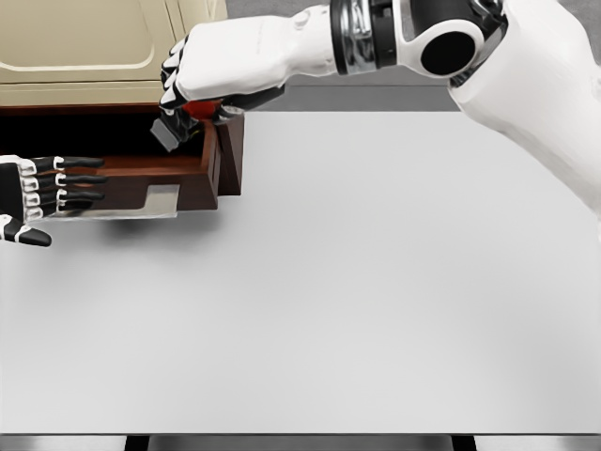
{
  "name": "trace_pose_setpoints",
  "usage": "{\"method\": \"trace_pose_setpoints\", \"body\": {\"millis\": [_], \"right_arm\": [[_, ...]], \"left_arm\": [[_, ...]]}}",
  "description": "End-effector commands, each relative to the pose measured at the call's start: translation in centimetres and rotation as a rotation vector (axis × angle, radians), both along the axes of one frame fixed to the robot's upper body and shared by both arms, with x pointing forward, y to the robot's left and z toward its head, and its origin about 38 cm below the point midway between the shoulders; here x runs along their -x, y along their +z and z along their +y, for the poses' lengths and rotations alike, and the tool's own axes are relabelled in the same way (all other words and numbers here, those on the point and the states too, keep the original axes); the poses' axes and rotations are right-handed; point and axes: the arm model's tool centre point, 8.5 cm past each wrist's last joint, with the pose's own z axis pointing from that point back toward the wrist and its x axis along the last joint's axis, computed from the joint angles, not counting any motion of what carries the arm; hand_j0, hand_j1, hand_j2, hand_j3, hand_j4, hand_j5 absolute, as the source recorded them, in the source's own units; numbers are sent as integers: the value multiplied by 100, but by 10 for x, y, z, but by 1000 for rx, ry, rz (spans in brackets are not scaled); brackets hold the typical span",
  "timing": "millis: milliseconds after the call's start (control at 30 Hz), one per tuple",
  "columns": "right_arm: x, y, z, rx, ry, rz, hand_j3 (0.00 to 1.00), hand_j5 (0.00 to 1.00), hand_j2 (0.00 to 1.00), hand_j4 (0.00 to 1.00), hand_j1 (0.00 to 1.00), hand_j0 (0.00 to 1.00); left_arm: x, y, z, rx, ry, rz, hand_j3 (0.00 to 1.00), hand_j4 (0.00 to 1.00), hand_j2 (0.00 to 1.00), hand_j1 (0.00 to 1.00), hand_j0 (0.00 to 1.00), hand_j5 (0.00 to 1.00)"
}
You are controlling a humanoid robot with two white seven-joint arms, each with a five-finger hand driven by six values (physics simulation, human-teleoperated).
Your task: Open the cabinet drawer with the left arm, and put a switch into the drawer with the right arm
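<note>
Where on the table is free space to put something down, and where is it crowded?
The white table is bare right of the open drawer and along the near edge. It is crowded at the upper left: the right hand holds the switch over the drawer, the left hand beside its handle.

A bare simulated workroom is suggested: a plain white table (376,301) is set against a cream cabinet (84,47).

I am finding no readable text anywhere. The cabinet (84,42) at far left is showing no label or brand. The drawer (214,160) is bearing no number or sign.
</note>
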Motion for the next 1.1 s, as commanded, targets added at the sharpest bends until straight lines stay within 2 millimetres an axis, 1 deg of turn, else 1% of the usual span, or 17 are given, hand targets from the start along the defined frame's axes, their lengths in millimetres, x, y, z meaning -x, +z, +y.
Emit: {"method": "trace_pose_setpoints", "body": {"millis": [0,67,100,133,167,333,400,433,467,500,567,633,667,733,767,867,1067], "right_arm": [[-5,-5,11,-6,-2,28,45,45,45,45,45,45],[-10,-6,18,-3,-14,33,50,50,50,50,50,50],[-15,-11,23,17,-31,18,67,67,67,67,67,67],[-21,-15,26,29,-52,21,92,92,92,92,92,92],[-24,-16,27,33,-60,19,100,100,100,100,100,100],[-17,-4,23,15,-45,-8,100,100,100,100,100,100],[-9,14,-10,-35,-39,-13,100,100,100,100,100,100],[-10,20,-34,-63,-62,4,100,100,100,100,100,100],[-13,25,-67,-86,-101,28,100,100,100,100,100,100],[-15,18,-93,-96,-137,69,100,100,100,100,100,100],[-14,16,-143,-121,-208,122,100,100,100,100,100,100],[2,5,-176,-85,-240,127,100,100,100,100,100,100],[3,-2,-193,-73,-280,141,100,100,100,100,100,100],[-9,-36,-219,-64,-368,225,100,100,100,100,100,100],[-16,-62,-234,-61,-420,286,100,100,100,100,100,100],[-15,-95,-247,-42,-462,356,100,100,100,100,100,100],[-19,-98,-253,-48,-487,363,100,100,100,100,100,100]], "left_arm": [[1,-6,2,-45,-9,-2,100,100,100,100,100,100],[0,-3,1,-44,-9,-11,100,100,100,100,100,100],[0,-2,1,-44,-9,-13,100,100,100,100,100,100],[0,-2,1,-44,-9,-14,100,100,100,100,100,100],[0,-2,1,-44,-9,-14,100,100,100,100,100,100],[0,-2,1,-45,-9,-15,100,100,100,100,100,100],[0,-2,1,-44,-9,-13,100,100,100,100,100,100],[0,-2,1,-44,-9,-13,100,100,100,100,100,100],[0,-2,1,-44,-9,-13,100,100,100,100,100,100],[-1,-1,1,-45,-9,-16,100,100,100,100,100,100],[-1,-1,1,-45,-9,-18,100,100,100,100,100,100],[-2,5,1,-44,-9,-35,100,100,100,100,100,100],[-1,8,4,-50,-2,-38,100,100,100,100,100,100],[-3,14,4,-48,0,-58,100,100,100,100,100,100],[-3,18,4,-47,0,-67,100,100,100,100,100,100],[-3,26,8,-53,9,-87,100,100,100,100,100,100],[-8,45,2,-23,2,-144,100,100,100,100,100,100]]}}
